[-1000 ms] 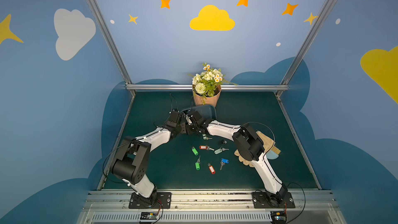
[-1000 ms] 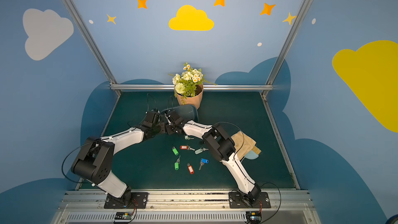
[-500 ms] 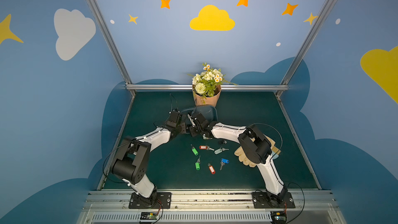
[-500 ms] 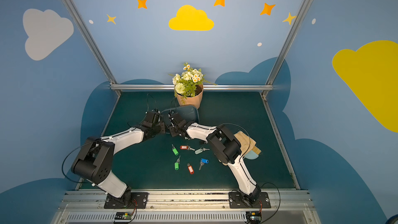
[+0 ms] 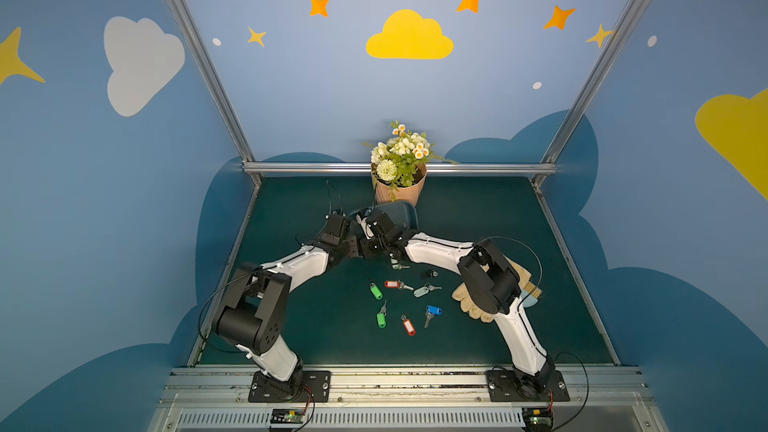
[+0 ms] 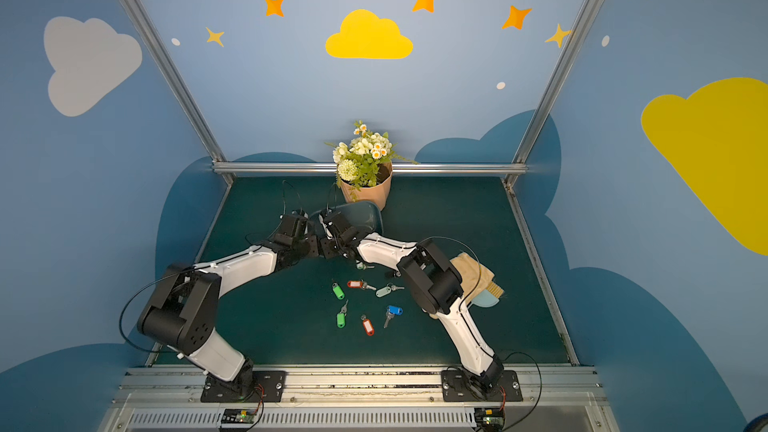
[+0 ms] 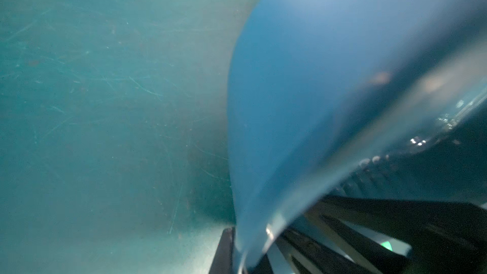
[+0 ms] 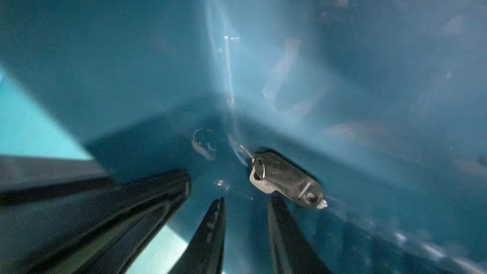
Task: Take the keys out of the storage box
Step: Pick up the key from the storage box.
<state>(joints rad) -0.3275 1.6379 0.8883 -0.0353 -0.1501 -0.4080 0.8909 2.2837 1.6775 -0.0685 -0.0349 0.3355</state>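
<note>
At the rear centre of the green mat (image 5: 311, 326), just in front of the flower pot (image 5: 400, 195), the storage box (image 5: 397, 211) stands tilted. Its wall is pinched in the closed jaws of the left gripper (image 7: 253, 243). The right gripper (image 8: 246, 201) reaches inside the box, jaws narrowly parted with nothing between them. A black-tagged key (image 8: 287, 180) lies against the inner surface just beside one fingertip (not gripped, as far as the wrist view shows). Other keys (image 5: 381, 320) lie scattered on the mat between the arms. Whether more remain in the box cannot be told.

Recommendation for the step in hand, judged to be lifting out this key:
- Shift the jaws sideways so they straddle the tag's short width.
- Close on the flat faces rather than on the ring or blade, which would swivel.
- Hold the tilt steady so the key does not slide.
- Withdraw along the opening, clear of the rim.

Materials:
- Box: translucent blue-grey plastic, smooth and glossy, with rounded corners. The wall is thin and likely to flex.
- Tag: oblong, hard, dark plastic on a steel split ring.
- Key: small, silver.
- Mat: matt surface, finely scratched.
</note>
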